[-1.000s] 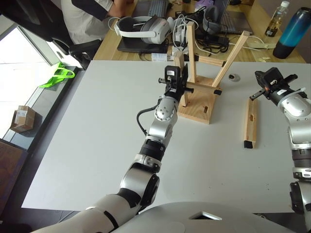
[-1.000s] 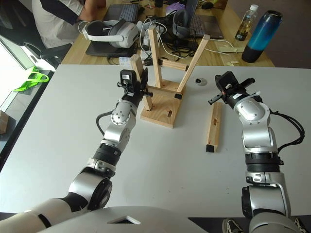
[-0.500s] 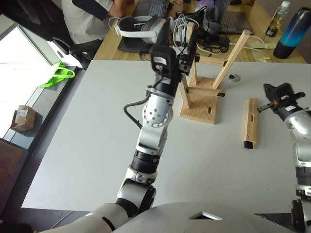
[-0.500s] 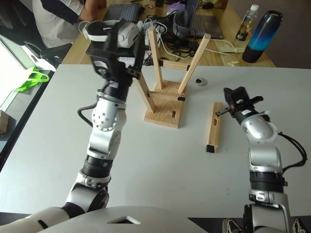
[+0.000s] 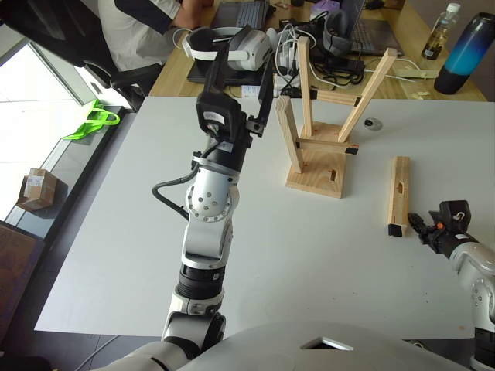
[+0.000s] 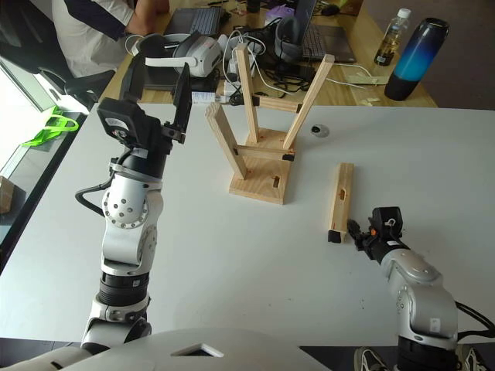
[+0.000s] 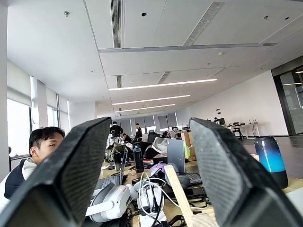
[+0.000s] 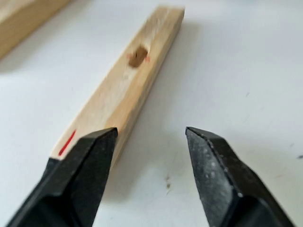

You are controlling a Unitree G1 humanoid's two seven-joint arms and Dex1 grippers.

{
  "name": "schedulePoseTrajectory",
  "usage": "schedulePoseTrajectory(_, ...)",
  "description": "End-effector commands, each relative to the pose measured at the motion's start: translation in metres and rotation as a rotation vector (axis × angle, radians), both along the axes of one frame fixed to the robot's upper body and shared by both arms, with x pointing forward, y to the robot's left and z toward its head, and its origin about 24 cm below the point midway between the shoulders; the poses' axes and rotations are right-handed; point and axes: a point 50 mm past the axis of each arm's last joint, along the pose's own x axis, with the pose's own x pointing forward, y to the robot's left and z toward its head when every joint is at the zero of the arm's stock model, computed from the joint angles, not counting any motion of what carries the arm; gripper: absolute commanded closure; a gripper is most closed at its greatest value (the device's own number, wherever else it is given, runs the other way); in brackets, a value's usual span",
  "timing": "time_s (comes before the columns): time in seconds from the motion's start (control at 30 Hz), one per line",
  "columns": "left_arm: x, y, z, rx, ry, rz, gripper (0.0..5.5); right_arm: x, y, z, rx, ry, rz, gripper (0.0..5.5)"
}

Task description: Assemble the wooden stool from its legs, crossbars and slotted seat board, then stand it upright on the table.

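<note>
Stool (image 5: 313,174) is half built and sitting upside down on the white counter (image 5: 116,232), seat board flat, three legs poking up with crossbars between them. The loose leg (image 5: 399,193) lies on the counter to its right, not touching it. Left claw (image 5: 246,62) is way up in the air left of the stool, spread wide and empty. Right claw (image 8: 151,135) is down low just beside the near end of the loose leg, spread too, gripping nothing. A small grey round thing (image 5: 374,124) sits past the stool, and the far desk has a headset (image 5: 232,42), cables and a blue bottle (image 5: 466,50)
</note>
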Motion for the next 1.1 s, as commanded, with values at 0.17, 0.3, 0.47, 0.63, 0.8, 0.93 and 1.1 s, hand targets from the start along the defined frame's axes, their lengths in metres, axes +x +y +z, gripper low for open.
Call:
schedulePoseTrajectory(0.17, 0.000, -0.003, -0.003, -0.010, 0.022, -0.008, 2.42, 0.011, 0.010, -0.004, 0.146, 0.072, -0.074, 1.53)
schedulePoseTrajectory(0.3, 0.000, -0.002, -0.011, -0.007, 0.047, -0.001, 2.42, 0.030, 0.009, 0.024, 0.053, -0.166, -0.057, 0.86)
schedulePoseTrajectory(0.47, -0.002, -0.003, -0.018, 0.006, 0.068, -0.007, 2.42, 0.048, 0.011, 0.058, -0.057, -0.405, -0.058, 0.11)
schedulePoseTrajectory(0.63, -0.002, -0.003, -0.018, 0.010, 0.071, -0.020, 2.42, 0.040, 0.019, 0.013, 0.142, -0.028, -0.142, 0.11)
schedulePoseTrajectory(0.8, -0.001, -0.003, -0.019, 0.015, 0.079, -0.028, 2.42, 0.022, 0.014, -0.009, 0.138, 0.260, -0.284, 0.11)
schedulePoseTrajectory(0.93, 0.000, -0.002, -0.020, 0.015, 0.082, -0.029, 2.42, 0.020, 0.012, -0.010, 0.087, 0.340, -0.302, 0.11)
schedulePoseTrajectory(1.1, 0.002, -0.002, -0.020, 0.009, 0.083, -0.026, 2.42, 0.017, 0.007, -0.015, 0.074, 0.386, -0.344, 0.81)
